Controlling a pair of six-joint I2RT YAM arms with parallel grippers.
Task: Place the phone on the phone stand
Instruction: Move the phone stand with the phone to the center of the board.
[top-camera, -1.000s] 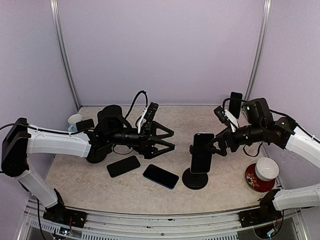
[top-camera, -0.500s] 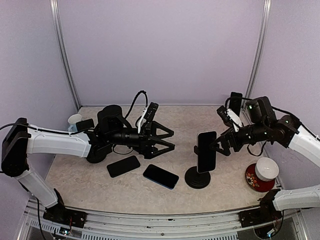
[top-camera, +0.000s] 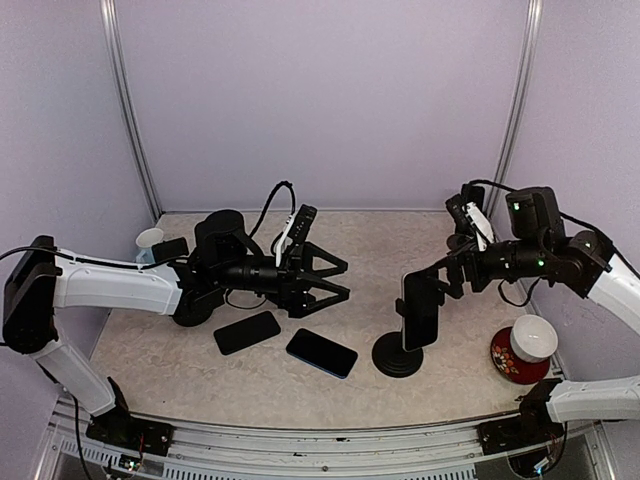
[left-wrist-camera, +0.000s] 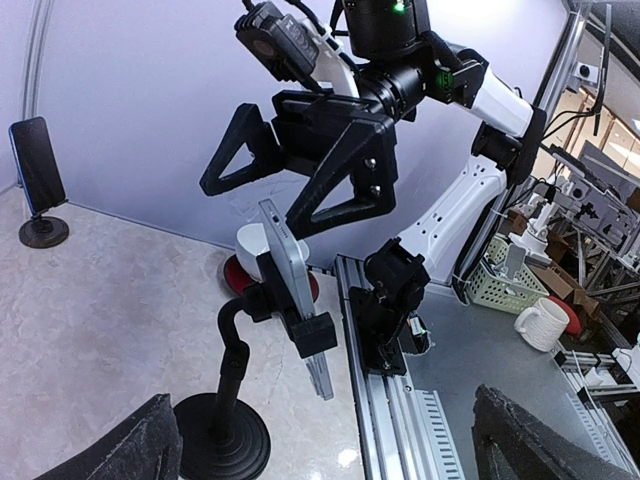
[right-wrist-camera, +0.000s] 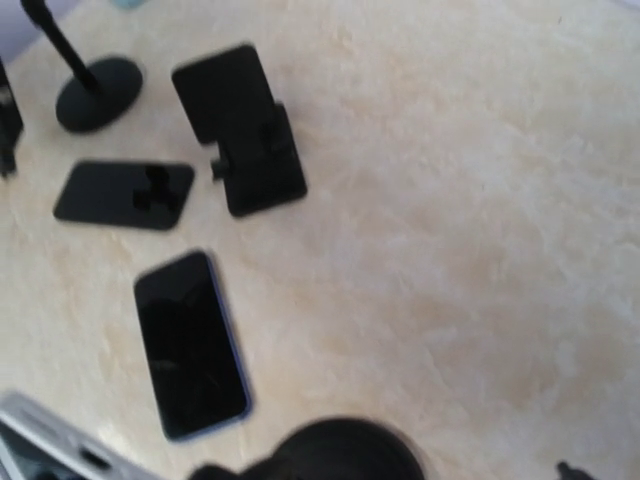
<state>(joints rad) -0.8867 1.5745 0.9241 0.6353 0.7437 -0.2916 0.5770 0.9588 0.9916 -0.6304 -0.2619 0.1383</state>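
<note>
pale lilac walls close in a mottled beige tabletop (top-camera: 380, 235), stone-patterned and matte. the phone (top-camera: 421, 315) stands nearly upright in the cradle of the phone stand (top-camera: 397, 357), right of centre, so the placing looks done and the step in hand is letting go. the right end effector (left-wrist-camera: 255, 200) hangs just over the phone's top edge with its jaws spread wide, gripping nothing. the left end effector (top-camera: 345, 279) is likewise spread and empty, well apart to the left. next, i'd judge, the right arm needs a clean retreat up and back, without brushing the phone or tipping the stand. the phone is a thin, glossy dark slab with a pale metal rim. the stand is black, with a round, heavy-looking base, a bent neck and a small clamp — top-heavy when loaded, i'd guess. the fingers (left-wrist-camera: 370, 140) are black open triangular frames — hard plastic by the look.
</note>
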